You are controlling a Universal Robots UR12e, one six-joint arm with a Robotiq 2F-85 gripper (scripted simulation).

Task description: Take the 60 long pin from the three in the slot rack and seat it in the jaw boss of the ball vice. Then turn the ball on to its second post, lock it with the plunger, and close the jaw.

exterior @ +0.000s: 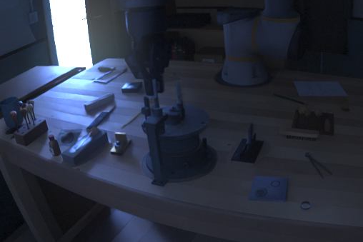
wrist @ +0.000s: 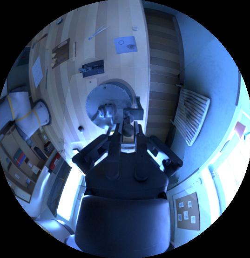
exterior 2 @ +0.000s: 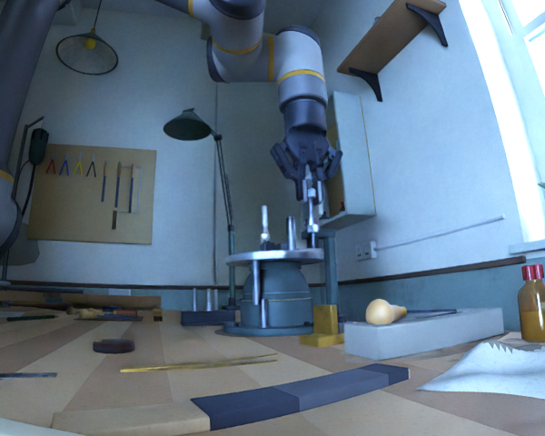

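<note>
The ball vice [exterior: 178, 141] [exterior 2: 275, 286] [wrist: 107, 106] stands in the middle of the bench. A pin [exterior 2: 291, 232] stands upright on its round top plate, beside a taller lever [exterior: 178, 95] [exterior 2: 264, 224]. A bracket post [exterior: 154, 146] [exterior 2: 330, 272] rises at the vice's near edge and carries the plunger [exterior 2: 312, 213] [wrist: 128, 131] at its top. My gripper [exterior: 153, 93] [exterior 2: 311, 192] [wrist: 128, 134] hangs straight above that post, closed on the plunger's knob. The slot rack [exterior: 247, 149] [exterior 2: 207, 315] [wrist: 93, 68] sits right of the vice with pins still in it.
The robot base [exterior: 246, 66] stands behind the vice. A grey block with a wooden-handled tool [exterior 2: 421, 328], a small yellow block [exterior: 120, 142] [exterior 2: 325, 324], a brown bottle [exterior 2: 538, 305] and a bur stand [exterior: 28, 123] lie left of the vice, and tweezers right of it.
</note>
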